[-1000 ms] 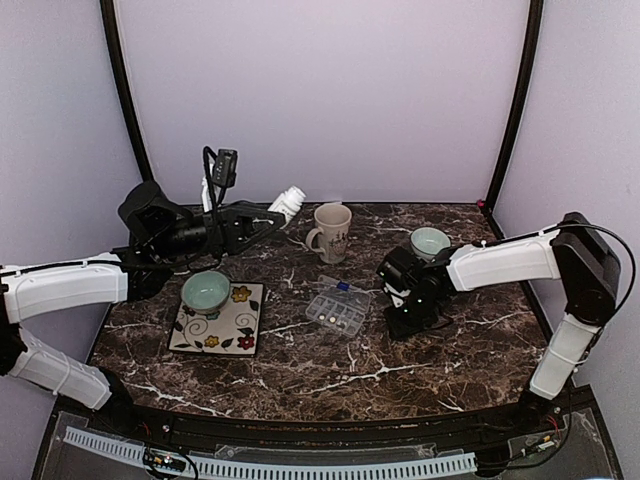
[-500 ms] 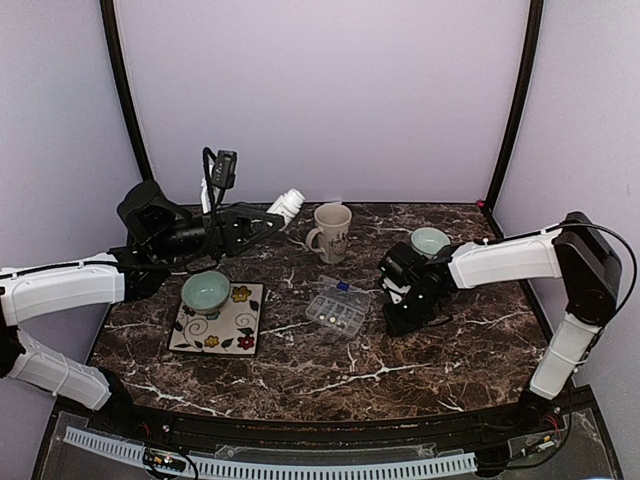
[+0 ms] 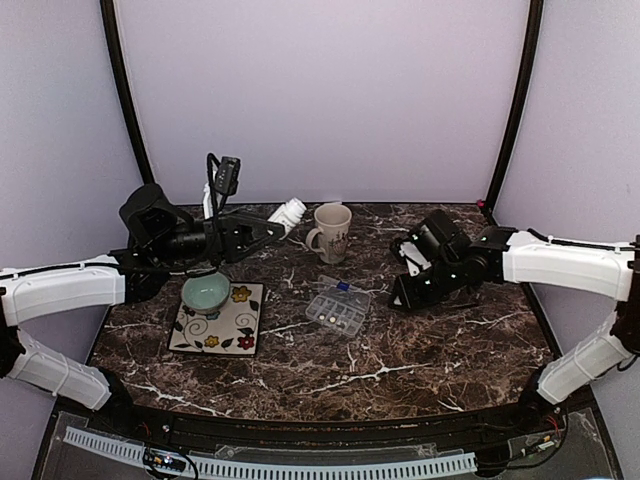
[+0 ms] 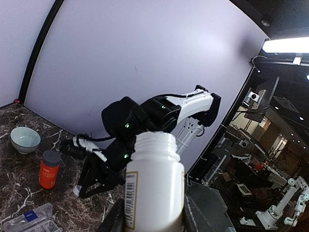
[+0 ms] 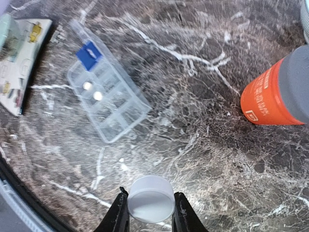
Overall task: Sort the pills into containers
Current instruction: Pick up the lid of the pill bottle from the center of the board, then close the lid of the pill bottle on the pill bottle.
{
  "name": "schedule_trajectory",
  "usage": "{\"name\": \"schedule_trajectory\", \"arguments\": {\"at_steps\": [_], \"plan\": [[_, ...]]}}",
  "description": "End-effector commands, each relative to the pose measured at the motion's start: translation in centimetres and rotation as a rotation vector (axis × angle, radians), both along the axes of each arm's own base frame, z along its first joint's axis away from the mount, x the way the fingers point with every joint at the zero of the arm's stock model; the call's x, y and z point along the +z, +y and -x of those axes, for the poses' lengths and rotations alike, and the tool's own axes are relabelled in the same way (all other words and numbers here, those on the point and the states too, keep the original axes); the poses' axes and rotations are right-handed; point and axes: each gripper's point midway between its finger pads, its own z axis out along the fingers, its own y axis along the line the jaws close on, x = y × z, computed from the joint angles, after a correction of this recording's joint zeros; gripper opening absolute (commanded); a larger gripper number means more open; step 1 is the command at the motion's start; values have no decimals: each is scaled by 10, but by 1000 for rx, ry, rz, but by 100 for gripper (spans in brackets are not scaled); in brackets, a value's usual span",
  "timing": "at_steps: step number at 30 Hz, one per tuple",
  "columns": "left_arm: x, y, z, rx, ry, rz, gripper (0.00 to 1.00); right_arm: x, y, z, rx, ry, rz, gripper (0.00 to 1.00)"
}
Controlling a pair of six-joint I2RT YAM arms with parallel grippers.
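As the white plastic pill bottle point(image 4: 154, 179) has no cap on its mouth and the round white cap point(image 5: 151, 203) sits in the other arm's grip, I judge that the bottle is opened and that closing it again is the step now in hand. The left gripper point(image 4: 153, 217) is clamped around the body of the bottle and holds it in the air at the back left of the table, well apart from the box. The right gripper point(image 5: 150, 215) pinches the cap between its two fingers, above bare stone, to the right of the clear flat plastic organiser box point(image 3: 337, 308). This box lies near the middle of the table, and its lid seems folded back. In the right wrist view two small white pills point(image 5: 98, 95) lie in two neighbouring compartments; the others look empty, as far as I can tell.

The next move, I think, asks the right arm to carry the cap to the bottle mouth and to put it on. The cap should go back on the bottle.

The table point(image 3: 420, 350) is dark brown marble with white veins. Around it stand plain pale lilac walls point(image 3: 320, 100) with black poles point(image 3: 125, 100) in the corners. An orange bottle with a grey cap point(image 5: 270, 96) stands near the right arm.
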Motion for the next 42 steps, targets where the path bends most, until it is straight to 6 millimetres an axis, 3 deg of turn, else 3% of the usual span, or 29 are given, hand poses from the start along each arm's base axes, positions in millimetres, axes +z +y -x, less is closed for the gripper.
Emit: {"name": "schedule_trajectory", "arguments": {"at_steps": [1,8,18,28,42], "plan": [[-7,5,8,-30,5,-5,0,61,8,-1,8,-74,-136,7],[-10,-1,12,-98,57,-9,0,137,11,11,27,-201,-361,7],[-11,-7,17,-167,95,-39,0,209,39,32,203,-241,-587,7],[-17,-16,23,-266,117,-104,0,250,60,60,351,-206,-738,7],[-17,-37,35,-379,121,-141,0,264,92,78,446,-176,-799,7]]}}
